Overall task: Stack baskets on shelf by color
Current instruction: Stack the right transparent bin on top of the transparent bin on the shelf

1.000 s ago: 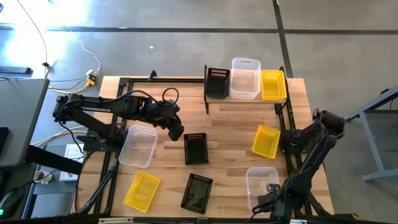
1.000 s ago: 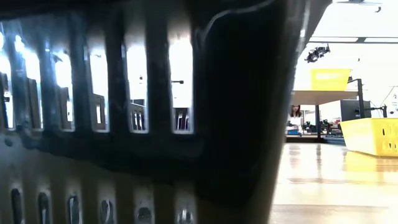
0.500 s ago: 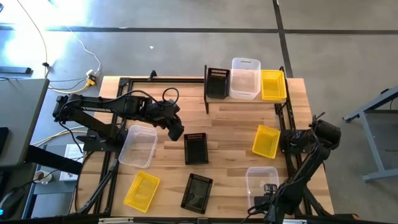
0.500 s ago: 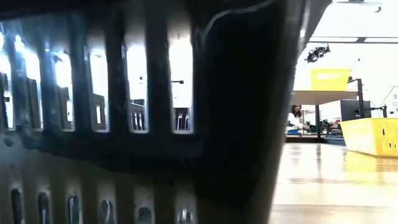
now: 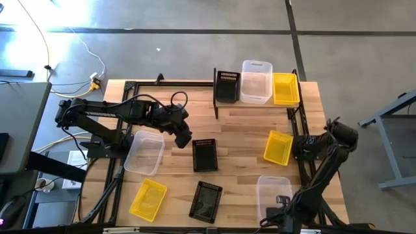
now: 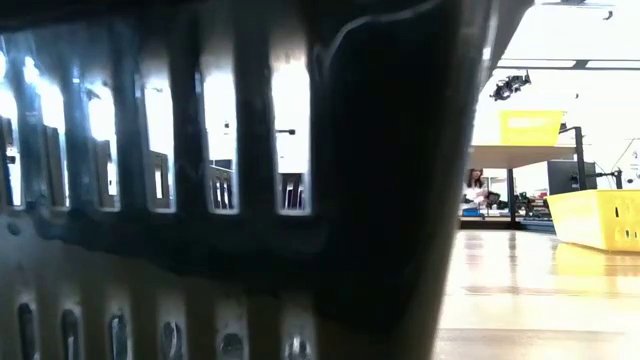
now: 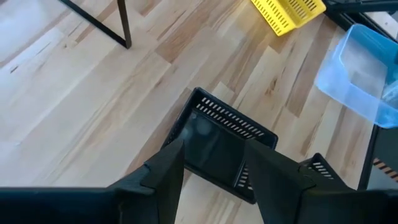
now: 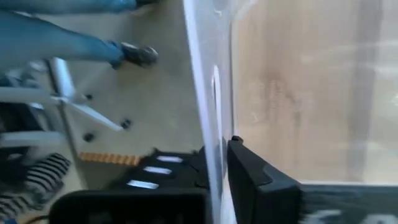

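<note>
On the shelf (image 5: 253, 105) at the table's far side stand a black basket (image 5: 227, 86), a clear one (image 5: 256, 81) and a yellow one (image 5: 285, 88). My left gripper (image 5: 184, 138) hovers open over the far left corner of a black basket (image 7: 221, 146) that sits on its base mid-table. At the near right, my right gripper (image 5: 281, 207) is shut on a clear basket (image 5: 273, 192). Loose on the table lie a clear basket (image 5: 144, 153), two yellow ones (image 5: 148, 199) (image 5: 278, 147) and another black one (image 5: 205, 201). My right gripper holds the clear basket by the wall at its near end (image 8: 214, 112). The wall is pinched with one finger (image 8: 255, 177) inside the tub and the other outside. In the high view the basket sits flat on the table.
The black basket (image 6: 250, 180) at the near edge fills most of the low view. Black frame rails (image 5: 296, 140) run along the table's right and left sides. Bare wood lies between the shelf and the middle black basket. A person stands in the room far behind.
My right arm has shifted a little, and its gripper has edged toward the table's near edge at the clear basket's near end. The baskets have stayed where they were.
</note>
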Motion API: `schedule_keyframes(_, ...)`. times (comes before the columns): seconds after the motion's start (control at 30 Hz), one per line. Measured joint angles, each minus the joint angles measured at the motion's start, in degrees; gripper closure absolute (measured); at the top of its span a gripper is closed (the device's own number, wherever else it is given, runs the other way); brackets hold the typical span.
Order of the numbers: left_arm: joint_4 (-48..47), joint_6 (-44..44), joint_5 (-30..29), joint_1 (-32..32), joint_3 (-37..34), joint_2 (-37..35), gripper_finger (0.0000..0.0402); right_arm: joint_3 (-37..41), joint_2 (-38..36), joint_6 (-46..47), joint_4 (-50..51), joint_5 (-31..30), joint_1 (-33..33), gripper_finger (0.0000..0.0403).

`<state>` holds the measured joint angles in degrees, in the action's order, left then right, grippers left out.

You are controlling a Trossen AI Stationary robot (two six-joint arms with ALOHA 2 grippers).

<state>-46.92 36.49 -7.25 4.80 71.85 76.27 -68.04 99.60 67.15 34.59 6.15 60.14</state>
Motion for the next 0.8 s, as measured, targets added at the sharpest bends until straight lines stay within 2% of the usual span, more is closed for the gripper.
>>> schedule_keyframes(0.3,0.00,-1.23,-1.88,0.00,0.00,0.00,0.0241,-10.24,-0.29,-0.28,5.04,-5.69,-1.35,0.0401)
schedule_keyframes(0.57,0.00,1.51,-10.04,0.00,0.00,0.00,0.0241,-19.38,-0.29,-1.69,12.40,-9.71,-5.36,0.0402)
schedule_keyframes(0.8,0.01,-2.57,-10.06,-0.02,0.00,0.00,0.0241,-27.34,-0.29,-5.06,21.17,-14.28,-10.02,0.0403)
